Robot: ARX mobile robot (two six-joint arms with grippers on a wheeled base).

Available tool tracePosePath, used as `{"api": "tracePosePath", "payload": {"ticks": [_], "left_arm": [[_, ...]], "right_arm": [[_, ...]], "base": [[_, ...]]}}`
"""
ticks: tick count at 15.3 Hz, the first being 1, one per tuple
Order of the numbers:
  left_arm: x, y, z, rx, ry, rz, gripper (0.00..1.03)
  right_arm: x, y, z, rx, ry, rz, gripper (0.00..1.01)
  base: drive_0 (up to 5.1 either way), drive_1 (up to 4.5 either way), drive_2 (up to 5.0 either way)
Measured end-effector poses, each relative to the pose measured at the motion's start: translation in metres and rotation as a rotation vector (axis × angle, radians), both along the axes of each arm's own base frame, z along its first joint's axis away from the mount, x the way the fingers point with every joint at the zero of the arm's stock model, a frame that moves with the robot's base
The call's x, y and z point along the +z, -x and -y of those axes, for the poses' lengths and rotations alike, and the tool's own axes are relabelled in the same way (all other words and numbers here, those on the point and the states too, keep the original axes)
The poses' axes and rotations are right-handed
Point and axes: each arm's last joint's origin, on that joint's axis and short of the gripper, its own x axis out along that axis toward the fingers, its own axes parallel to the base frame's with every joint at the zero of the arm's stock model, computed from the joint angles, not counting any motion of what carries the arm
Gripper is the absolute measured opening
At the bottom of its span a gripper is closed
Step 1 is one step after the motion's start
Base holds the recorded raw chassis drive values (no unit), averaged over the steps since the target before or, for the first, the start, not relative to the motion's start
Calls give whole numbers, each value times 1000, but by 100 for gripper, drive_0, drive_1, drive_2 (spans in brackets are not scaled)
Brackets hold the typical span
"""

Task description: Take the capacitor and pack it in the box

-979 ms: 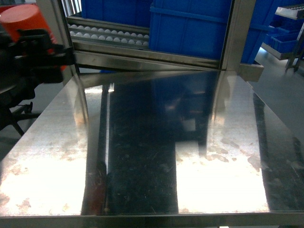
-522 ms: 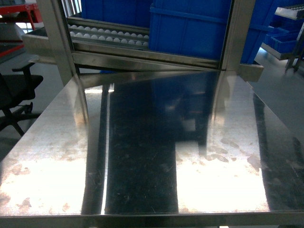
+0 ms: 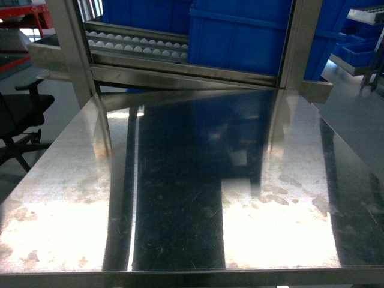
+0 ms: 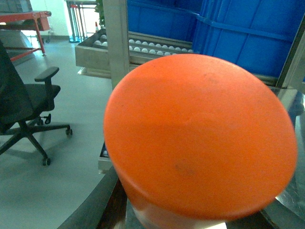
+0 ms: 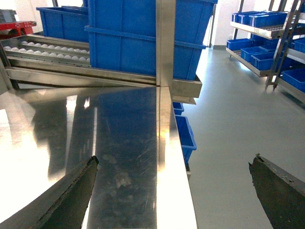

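The capacitor [image 4: 200,138], a fat orange cylinder with a pale lower band, fills most of the left wrist view, end face towards the camera. It hangs off the table's left edge, above the floor. My left gripper holds it, but the cylinder hides the fingers. Neither the left gripper nor the capacitor shows in the head view. My right gripper [image 5: 172,164] is open and holds nothing, its dark fingertips wide apart over the right edge of the steel table [image 5: 124,124]. The box is out of view.
The shiny steel table [image 3: 180,180] fills the head view. Behind it runs a roller conveyor [image 3: 138,43] carrying blue bins [image 3: 240,36], framed by steel posts [image 4: 116,38]. An office chair [image 4: 24,105] stands on the floor at left. Shelves of blue bins [image 5: 267,28] stand far right.
A second ago my left gripper held the orange capacitor at the head view's top left. It has since moved off to the left, out of that view.
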Motion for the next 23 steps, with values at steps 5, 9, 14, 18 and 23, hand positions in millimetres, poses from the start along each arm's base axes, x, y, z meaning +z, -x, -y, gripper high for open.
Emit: {"api": "tracePosePath", "payload": {"ticks": [5, 9, 14, 18, 23], "left_arm": [[-8, 11, -10, -2, 1, 14, 44], [-5, 20, -11, -1, 0, 31, 44], [-5, 28, -11, -1, 0, 30, 44], [-6, 32, -11, -1, 0, 29, 44], [-10, 43, -11, 0, -2, 13, 44]], "right_arm": [[0, 0, 0, 0, 0, 0, 98], [0, 0, 0, 0, 0, 0, 98], [0, 0, 0, 0, 0, 0, 98], [0, 0, 0, 0, 0, 0, 98], [0, 0, 0, 1, 0, 0, 98]], "base": [[0, 0, 0], [0, 0, 0], [0, 0, 0], [0, 0, 0], [0, 0, 0]]}}
